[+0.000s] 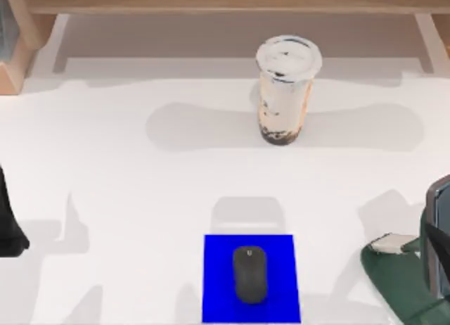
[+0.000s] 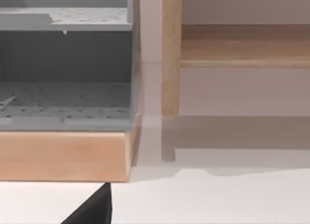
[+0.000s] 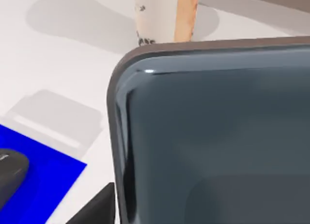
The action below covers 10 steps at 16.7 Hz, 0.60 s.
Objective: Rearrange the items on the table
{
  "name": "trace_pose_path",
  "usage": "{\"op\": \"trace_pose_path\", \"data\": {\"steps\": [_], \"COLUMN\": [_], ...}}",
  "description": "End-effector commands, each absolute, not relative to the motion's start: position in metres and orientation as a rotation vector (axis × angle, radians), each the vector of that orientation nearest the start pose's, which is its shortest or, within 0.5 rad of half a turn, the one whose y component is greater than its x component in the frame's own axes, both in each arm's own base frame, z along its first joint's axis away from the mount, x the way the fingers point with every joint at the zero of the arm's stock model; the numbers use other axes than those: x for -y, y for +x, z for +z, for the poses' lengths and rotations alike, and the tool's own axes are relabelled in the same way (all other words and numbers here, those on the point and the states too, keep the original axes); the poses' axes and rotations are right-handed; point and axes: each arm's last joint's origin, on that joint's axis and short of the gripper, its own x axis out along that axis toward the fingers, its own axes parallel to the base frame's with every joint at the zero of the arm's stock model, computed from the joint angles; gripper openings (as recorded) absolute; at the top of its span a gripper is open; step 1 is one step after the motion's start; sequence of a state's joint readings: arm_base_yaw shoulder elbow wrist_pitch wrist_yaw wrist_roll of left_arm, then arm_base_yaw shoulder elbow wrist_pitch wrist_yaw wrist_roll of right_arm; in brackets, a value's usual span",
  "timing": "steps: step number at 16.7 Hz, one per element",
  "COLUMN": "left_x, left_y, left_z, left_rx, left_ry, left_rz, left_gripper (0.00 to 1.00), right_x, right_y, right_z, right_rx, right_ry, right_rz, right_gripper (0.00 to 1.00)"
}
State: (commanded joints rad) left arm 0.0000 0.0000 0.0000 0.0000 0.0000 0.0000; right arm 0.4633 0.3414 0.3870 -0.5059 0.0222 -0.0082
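The clear cup (image 1: 285, 86) of milky-brown drink with a white lid stands upright at the back of the table (image 1: 112, 198), right of centre. Its lower wall (image 3: 160, 18) shows in the right wrist view. The dark grey mouse (image 1: 250, 273) lies on a blue mat (image 1: 218, 283) at the front centre, and its end (image 3: 8, 173) appears in the right wrist view. At the table's right edge, my right gripper (image 1: 430, 258) is at a dark glossy slab (image 3: 218, 136) with a rounded grey rim (image 1: 439, 226). My left arm (image 1: 8, 226) is parked at the left edge.
A brown wooden ledge (image 1: 225, 1) runs along the back, with posts at either end. A wooden-based grey rack (image 2: 65, 88) stands at the back left. Bare white tabletop lies between the cup and the mat.
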Motion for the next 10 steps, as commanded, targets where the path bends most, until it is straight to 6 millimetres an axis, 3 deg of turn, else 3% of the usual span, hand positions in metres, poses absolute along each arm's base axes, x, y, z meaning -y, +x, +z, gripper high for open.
{"op": "trace_pose_path", "data": {"steps": [4,10], "left_x": [0.001,0.001], "left_y": [0.106,0.106], "left_z": [0.160,0.160], "left_rx": [0.000,0.000], "left_ry": [0.000,0.000], "left_rz": [0.000,0.000], "left_gripper": [1.00,1.00], "right_x": [-0.046,-0.043], "right_y": [0.095,0.075], "right_z": [0.219,0.244], "right_rx": [-0.434,-0.378], "right_ry": [-0.107,0.028], "right_rz": [0.432,0.387], "right_gripper": [1.00,1.00]}}
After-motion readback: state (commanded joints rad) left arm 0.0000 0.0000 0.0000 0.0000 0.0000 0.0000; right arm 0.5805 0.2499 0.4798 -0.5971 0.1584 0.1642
